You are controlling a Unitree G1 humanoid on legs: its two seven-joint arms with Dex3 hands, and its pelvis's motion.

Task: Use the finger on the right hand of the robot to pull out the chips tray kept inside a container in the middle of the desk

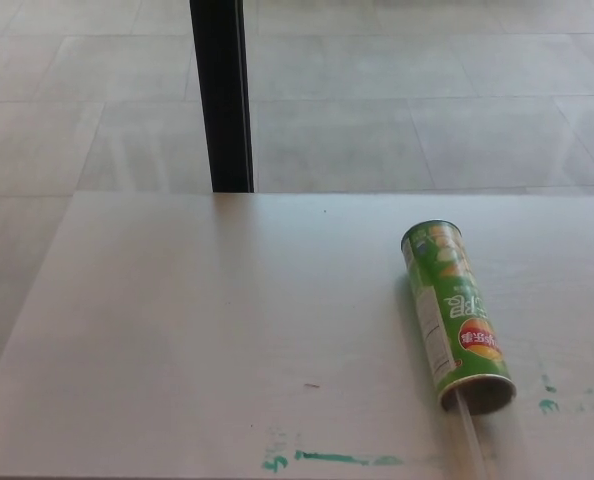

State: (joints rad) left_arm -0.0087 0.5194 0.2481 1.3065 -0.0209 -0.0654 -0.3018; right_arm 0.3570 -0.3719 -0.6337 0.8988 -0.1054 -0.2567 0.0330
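A green chips container [454, 313] lies on its side on the right half of the pale desk [227, 330]. Its open mouth [480, 394] faces the near edge. A thin clear tray strip [471, 435] sticks out of the mouth and runs toward the bottom of the picture. How much of the tray stays inside the can is hidden. Neither of my hands shows in the head view.
Green paint smears mark the desk near the front edge [337, 459] and at the right [549, 404]. A black post [222, 95] stands behind the desk's far edge. Tiled floor [427, 100] lies beyond.
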